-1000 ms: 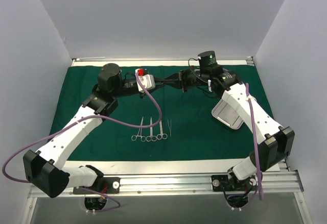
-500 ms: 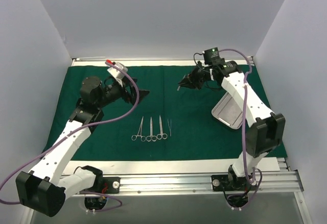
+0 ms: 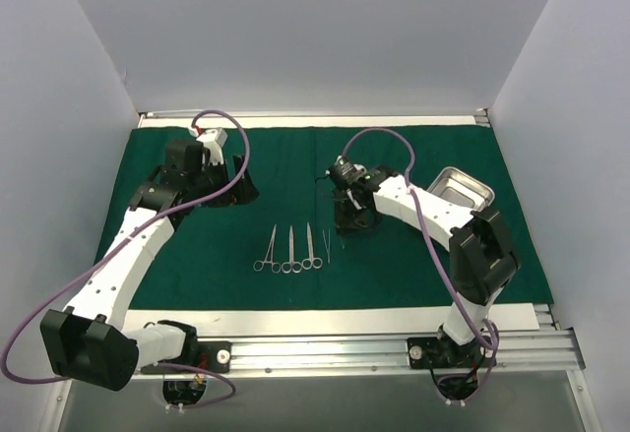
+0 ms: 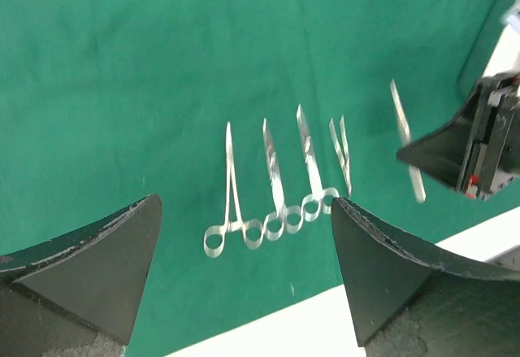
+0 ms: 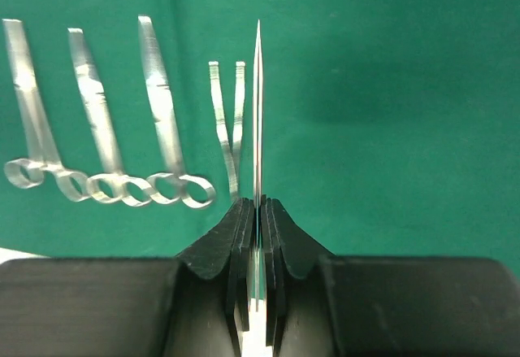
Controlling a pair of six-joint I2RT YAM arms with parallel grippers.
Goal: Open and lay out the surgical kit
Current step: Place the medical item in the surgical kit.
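Note:
The dark green drape (image 3: pixel 394 265) lies spread flat over the table. On it, three ring-handled instruments (image 3: pixel 290 251) (image 4: pixel 275 186) (image 5: pixel 97 113) lie side by side, with tweezers (image 3: pixel 326 246) (image 4: pixel 341 147) (image 5: pixel 227 121) to their right. My right gripper (image 3: pixel 349 219) (image 5: pixel 258 204) is shut on a thin silver instrument (image 5: pixel 257 113) (image 4: pixel 406 141), held edge-on just right of the tweezers and low over the cloth. My left gripper (image 3: pixel 239 189) (image 4: pixel 244 202) hangs open and holds nothing, behind and left of the row. The steel tray (image 3: pixel 463 188) sits at the back right.
White walls close in the table on three sides. A white strip of table (image 3: pixel 335 321) shows in front of the drape, then the metal rail (image 3: pixel 325 355) with the arm bases. Purple cables (image 3: pixel 226 122) loop off both arms.
My left gripper has opened and drawn back to the left. My right arm swung from the far side down to the instrument row. The tray now lies farther back and right.

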